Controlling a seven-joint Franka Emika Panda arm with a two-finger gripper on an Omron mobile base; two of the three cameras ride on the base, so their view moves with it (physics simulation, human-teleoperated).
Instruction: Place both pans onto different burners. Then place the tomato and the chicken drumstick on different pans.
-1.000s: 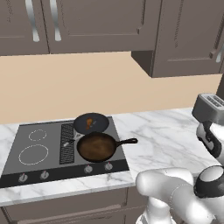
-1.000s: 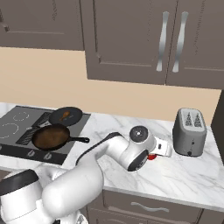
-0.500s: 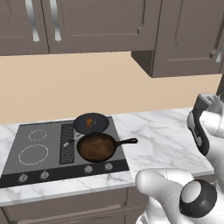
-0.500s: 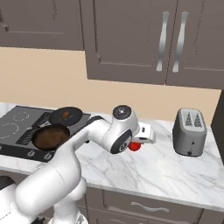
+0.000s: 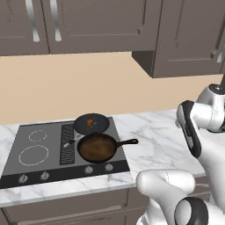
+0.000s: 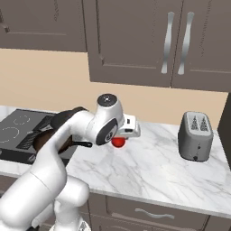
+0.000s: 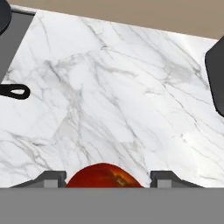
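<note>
Tool (image 7: 103, 181) seen with fingertips (image 7: 54, 178) spread on either side of the tomato (image 7: 104, 177), apparently gripping it above the marble surface (image 7: 109, 96); full contact cannot be confirmed. Carry is best kept level and slow toward the brown pan (image 5: 97, 147), which is judged free. Drumstick (image 5: 90, 122) noted in the black skillet (image 5: 91, 123) behind.

Ahead of me runs a white marble counter (image 6: 149, 171) with grey drawers (image 6: 149, 212) under it. Dark grey cabinets (image 6: 135, 40) with silver handles hang at twelve o'clock over a tan wall (image 5: 88, 83). A grey toaster (image 6: 195, 136) stands at two o'clock.
</note>
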